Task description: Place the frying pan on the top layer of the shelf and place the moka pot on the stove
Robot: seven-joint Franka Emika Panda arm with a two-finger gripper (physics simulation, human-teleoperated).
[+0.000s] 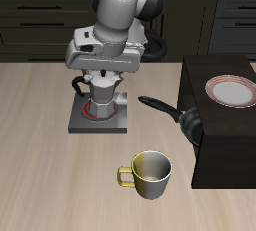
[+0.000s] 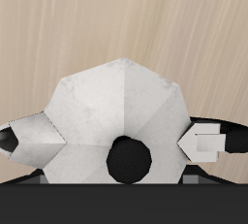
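One moka pot (image 1: 103, 95) sits on the stove (image 1: 99, 118), right over the red burner ring, with the gripper (image 1: 101, 79) hanging directly above it. In the wrist view the pot (image 2: 116, 121) fills most of the picture, its faceted silver lid and black knob seen from straight overhead. Can't tell whether the fingers are clamped on the pot or spread apart, since the arm blocks them from outside. The frying pan (image 1: 188, 122) is beside the stove, handle pointing toward it, and it looks like it's partly inside the shelf's lower level rather than on top. A plate (image 1: 232, 91) with a red rim rests on the shelf's flat top. A yellow-grey mug (image 1: 148, 174) stands in front of the stove, nearer the table's (image 1: 40, 165) front edge.
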